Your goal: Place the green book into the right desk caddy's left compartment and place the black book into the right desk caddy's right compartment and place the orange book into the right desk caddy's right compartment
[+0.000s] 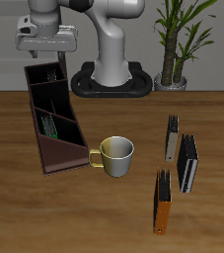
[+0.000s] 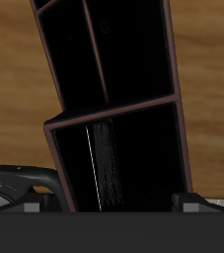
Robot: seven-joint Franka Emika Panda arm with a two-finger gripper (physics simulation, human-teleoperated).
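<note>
While the gripper [image 1: 46, 47] is hovering over the right desk caddy [image 1: 56, 126], fingers apart and empty, a careless descent is risking clipping its slanted wall

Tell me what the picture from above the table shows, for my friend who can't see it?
A robot arm's gripper hangs over the far end of a long dark maroon desk caddy with a green book standing inside. Beside the caddy sits a yellow mug. Farther along the wooden table, an orange book and two other books stand upright.
</note>
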